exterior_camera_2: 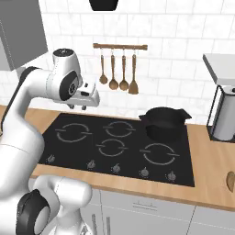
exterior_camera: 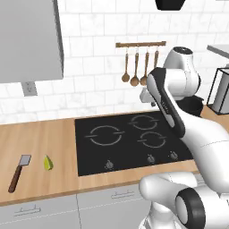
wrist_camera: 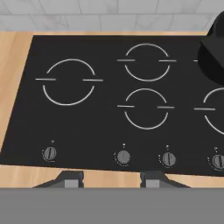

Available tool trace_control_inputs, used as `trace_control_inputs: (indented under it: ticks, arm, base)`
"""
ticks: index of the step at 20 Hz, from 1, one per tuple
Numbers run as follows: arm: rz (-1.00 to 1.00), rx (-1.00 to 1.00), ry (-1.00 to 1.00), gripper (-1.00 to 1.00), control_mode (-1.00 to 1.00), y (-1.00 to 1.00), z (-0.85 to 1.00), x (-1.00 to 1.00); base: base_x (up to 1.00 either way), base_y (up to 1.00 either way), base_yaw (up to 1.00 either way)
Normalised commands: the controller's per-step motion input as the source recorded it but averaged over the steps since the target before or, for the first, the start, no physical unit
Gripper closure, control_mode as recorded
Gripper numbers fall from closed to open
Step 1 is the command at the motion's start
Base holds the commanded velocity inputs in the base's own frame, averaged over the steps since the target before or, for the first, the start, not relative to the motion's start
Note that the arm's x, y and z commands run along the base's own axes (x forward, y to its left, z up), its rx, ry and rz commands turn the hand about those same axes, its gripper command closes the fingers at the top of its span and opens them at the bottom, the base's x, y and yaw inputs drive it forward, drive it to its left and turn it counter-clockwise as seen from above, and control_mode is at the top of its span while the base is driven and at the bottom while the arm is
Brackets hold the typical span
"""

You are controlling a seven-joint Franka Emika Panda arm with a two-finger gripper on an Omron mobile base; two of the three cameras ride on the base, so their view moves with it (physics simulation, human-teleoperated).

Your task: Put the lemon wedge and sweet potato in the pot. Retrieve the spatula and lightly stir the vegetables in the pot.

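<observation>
Wedge (exterior_camera: 48, 163) and spatula (exterior_camera: 19, 171) lie side by side on the counter (exterior_camera: 53, 132) left of the hob (exterior_camera: 129, 143). From the right, the gripper (exterior_camera_2: 78, 106) hovers high over the hob, apparently empty; the pot (exterior_camera_2: 163, 123) sits back right. Fingertips (wrist_camera: 72, 178) stand apart, nothing between. Swing left, descend squarely over the wedge.

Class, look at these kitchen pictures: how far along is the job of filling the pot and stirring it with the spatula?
Done: nothing that shows. The lemon wedge and the spatula lie on the counter, left of the stove. The pot sits on a back burner.
In hand: nothing; the pincer hovers open above the stove.
Left: both loadings, fetching the spatula, stirring.
</observation>
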Motion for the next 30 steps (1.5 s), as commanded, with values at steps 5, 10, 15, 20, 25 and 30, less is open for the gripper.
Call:
trace_control_inputs:
  ticks: [5, 10, 15, 20, 25, 30]
  arm:
    - [0.00, 0.00, 0.00, -1.00, 1.00, 0.00, 0.00, 0.00]
    - [0.00, 0.00, 0.00, -1.00, 1.00, 0.00, 0.00, 0.00]
    - [0.00, 0.00, 0.00, -1.00, 1.00, 0.00, 0.00, 0.00]
    - [-0.06, 0.08, 0.06, -1.00, -1.00, -0.43, -0.09, 0.00]
    - [-0.03, 0.14, 0.01, -1.00, -1.00, -0.42, -0.11, 0.00]
    - [-0.15, 0.09, 0.21, -1.00, -1.00, -0.70, -0.58, -0.15]
  base:
    - [-0.01, -0.60, 0.00]
    - [-0.21, -1.00, 0.00]
    - [-0.20, -1.00, 0.00]
    - [-0.02, -0.40, -0.01]
    - [0.00, 0.00, 0.00]
    - [0.00, 0.00, 0.00]
